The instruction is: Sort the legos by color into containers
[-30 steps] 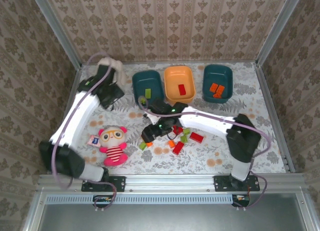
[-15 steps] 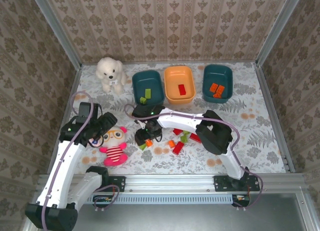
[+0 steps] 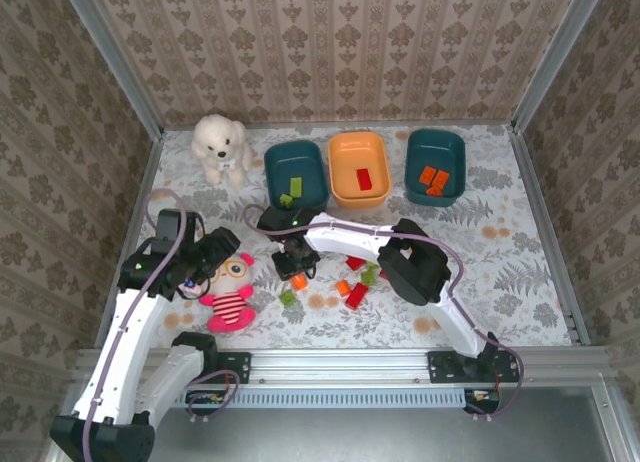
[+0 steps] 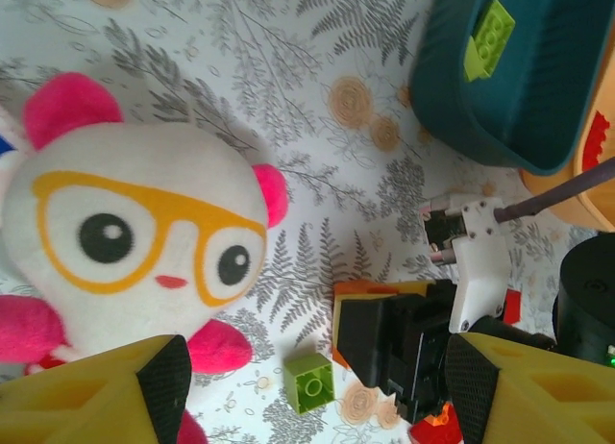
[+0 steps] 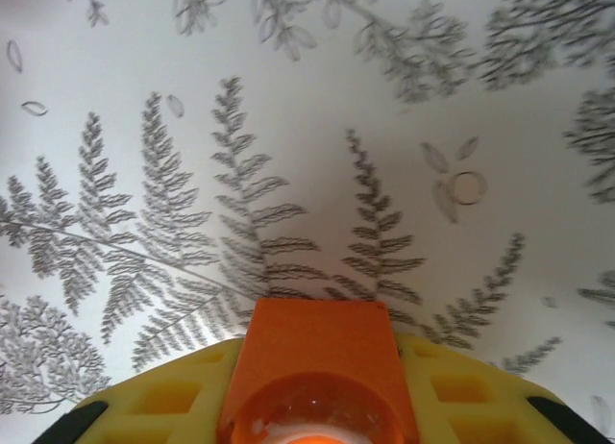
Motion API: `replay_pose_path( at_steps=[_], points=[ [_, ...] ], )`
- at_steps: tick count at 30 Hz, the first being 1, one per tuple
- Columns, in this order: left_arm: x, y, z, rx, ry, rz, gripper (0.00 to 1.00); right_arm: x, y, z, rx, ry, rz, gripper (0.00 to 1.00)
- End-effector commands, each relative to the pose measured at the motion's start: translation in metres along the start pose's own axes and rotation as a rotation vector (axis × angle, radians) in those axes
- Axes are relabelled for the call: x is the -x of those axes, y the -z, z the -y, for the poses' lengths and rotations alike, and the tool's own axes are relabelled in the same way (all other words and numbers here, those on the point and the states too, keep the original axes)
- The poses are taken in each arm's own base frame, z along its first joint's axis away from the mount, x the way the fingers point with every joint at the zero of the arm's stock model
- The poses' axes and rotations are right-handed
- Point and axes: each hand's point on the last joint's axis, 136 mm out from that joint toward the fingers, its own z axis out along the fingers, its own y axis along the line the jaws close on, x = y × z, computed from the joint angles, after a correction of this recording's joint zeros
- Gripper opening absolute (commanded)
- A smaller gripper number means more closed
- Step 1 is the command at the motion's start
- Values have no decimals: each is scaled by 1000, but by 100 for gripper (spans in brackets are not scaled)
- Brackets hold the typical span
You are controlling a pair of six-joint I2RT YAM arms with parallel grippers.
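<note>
One orange lego [image 5: 322, 338] is clamped in the right tool [image 3: 296, 270] near the doll [image 3: 228, 290], by whose head the left tool [image 4: 315, 362] hangs spread wide and empty, a green lego [image 4: 308, 382] close by.

Bright, even light from above falls on the desk [image 3: 520, 272], throwing only soft shadows. In the right wrist view the orange brick [image 5: 317, 348] and yellow fingers [image 5: 418, 362] are blurred close up.
</note>
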Motion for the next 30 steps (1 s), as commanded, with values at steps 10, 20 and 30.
replay_pose_path(
  at_steps=[10,20,30],
  points=[
    [-43,-49,71,-167,-185,-175,73,51,194,270,-180,-516,446,24],
    [-58,-81,129,-180,-356,-237,73,97,179,433,-88,-800,514,24],
    [-75,-102,146,-136,-423,-272,73,121,115,496,-43,-953,453,29]
  ],
)
